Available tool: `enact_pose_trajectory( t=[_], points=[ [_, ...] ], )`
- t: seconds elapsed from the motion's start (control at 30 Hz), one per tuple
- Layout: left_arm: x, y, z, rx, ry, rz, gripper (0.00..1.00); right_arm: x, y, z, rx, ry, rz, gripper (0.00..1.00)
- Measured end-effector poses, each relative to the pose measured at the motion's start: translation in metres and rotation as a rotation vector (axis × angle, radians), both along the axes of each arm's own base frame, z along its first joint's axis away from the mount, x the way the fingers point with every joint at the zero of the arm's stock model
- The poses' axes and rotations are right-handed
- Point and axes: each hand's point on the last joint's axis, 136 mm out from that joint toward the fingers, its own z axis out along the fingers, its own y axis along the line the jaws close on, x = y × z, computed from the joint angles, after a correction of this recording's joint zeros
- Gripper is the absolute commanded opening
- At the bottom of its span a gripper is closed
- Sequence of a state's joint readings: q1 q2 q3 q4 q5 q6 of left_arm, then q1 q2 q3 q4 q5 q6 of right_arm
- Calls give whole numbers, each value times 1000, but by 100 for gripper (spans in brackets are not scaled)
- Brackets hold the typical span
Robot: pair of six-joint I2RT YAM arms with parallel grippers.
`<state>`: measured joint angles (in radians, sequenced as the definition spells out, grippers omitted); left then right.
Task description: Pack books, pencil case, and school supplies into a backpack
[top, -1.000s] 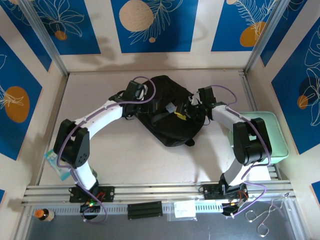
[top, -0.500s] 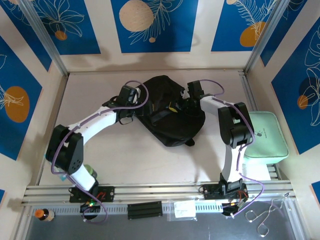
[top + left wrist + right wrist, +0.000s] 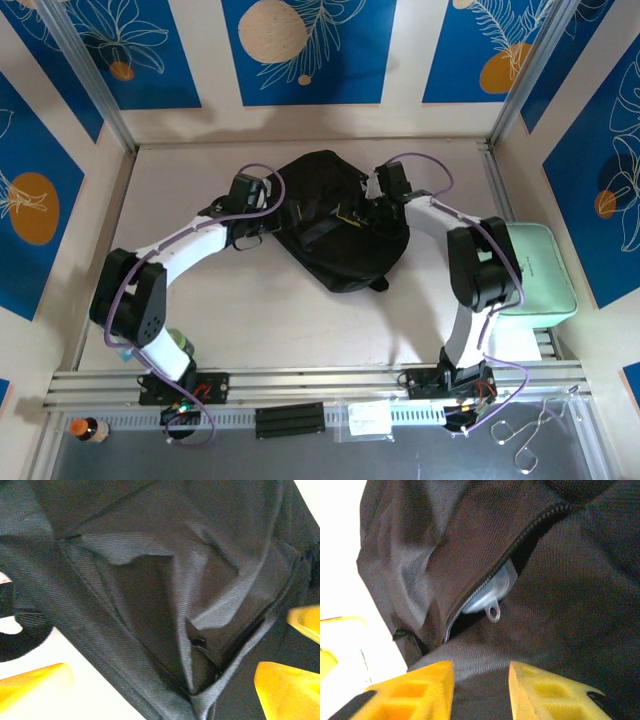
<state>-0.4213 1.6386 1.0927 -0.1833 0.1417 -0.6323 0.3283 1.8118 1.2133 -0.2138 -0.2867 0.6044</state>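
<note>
Backpack [image 3: 335, 225] lies flat toward the far side of the worktop [image 3: 260, 300] with an arm on each flank, we reckon to spread the zip [image 3: 520, 540] mouth. Left gripper [image 3: 165, 680] is wide open astride the left-edge fabric; right gripper [image 3: 481, 680] is narrow with fabric in the gap, and we can't tell if it's pinched. Zip is only part open with a pale plastic item [image 3: 492, 592] inside; bare worktop on the near side, green box [image 3: 535, 270] close by the right elbow.
</note>
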Motion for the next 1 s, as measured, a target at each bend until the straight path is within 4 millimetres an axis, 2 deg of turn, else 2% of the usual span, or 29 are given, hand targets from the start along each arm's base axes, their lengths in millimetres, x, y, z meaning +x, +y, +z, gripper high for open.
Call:
enact_pose_trajectory(
  t=[0.1, 0.2, 0.3, 0.43, 0.57, 0.7, 0.83, 1.0],
  points=[
    [0, 15, -11, -23, 27, 46, 93, -14, 10, 14, -92, -86, 74, 50],
    [-1, 34, -19, -50, 49, 105, 93, -31, 41, 18, -191, -145, 196, 50],
    [-2, 53, -19, -75, 50, 165, 94, -42, 76, 14, -284, -193, 320, 49],
    [-4, 72, -8, -99, 21, 218, 95, -40, 101, 3, -381, -225, 409, 47],
    [-7, 85, 4, -113, -11, 249, 96, -27, 107, -7, -468, -246, 452, 41],
    [-10, 94, 11, -116, -30, 271, 96, -18, 105, -7, -522, -268, 466, 39],
    [-10, 95, 12, -118, -34, 273, 96, -14, 102, -6, -554, -284, 480, 40],
    [-11, 95, 11, -119, -31, 272, 96, -16, 103, -13, -565, -269, 528, 40]
  ],
)
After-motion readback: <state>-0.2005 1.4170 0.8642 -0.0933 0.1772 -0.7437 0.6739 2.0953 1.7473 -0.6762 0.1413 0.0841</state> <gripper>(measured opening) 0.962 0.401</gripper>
